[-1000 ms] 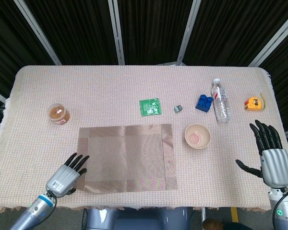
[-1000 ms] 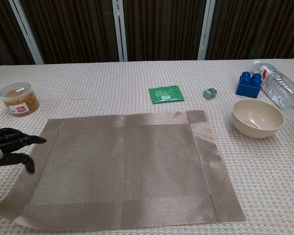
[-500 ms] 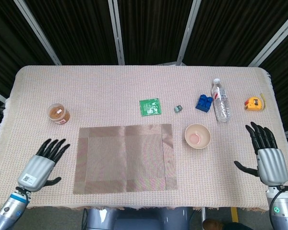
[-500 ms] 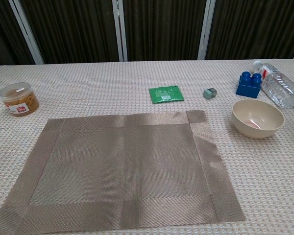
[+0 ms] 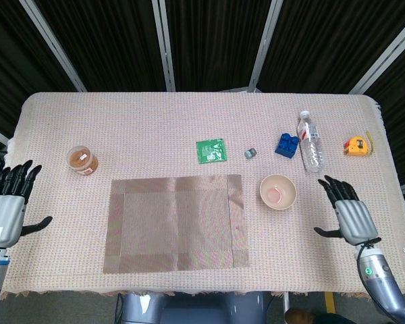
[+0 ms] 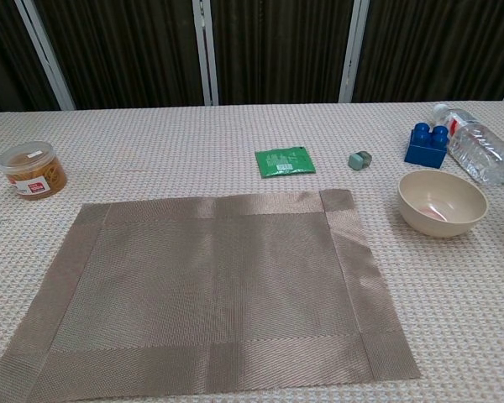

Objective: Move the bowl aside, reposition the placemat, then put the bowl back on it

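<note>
Bowl [image 6: 442, 202] sits just right of the placemat [image 6: 206, 290].

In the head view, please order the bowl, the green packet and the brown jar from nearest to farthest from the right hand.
Measured from the right hand:
1. Bowl: just beside the hand, off the placemat's right edge.
2. Green packet: mid-table, beyond the placemat.
3. Brown jar: far across, on the table's left side.

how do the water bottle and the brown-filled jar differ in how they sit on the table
The water bottle lies on its side at the right end, close beside the blue block; the jar stands upright at the left end, alone. The bottle is clear and long; the jar is short, with brown contents and a red label. Both rest on the tablecloth, off the placemat.
</note>
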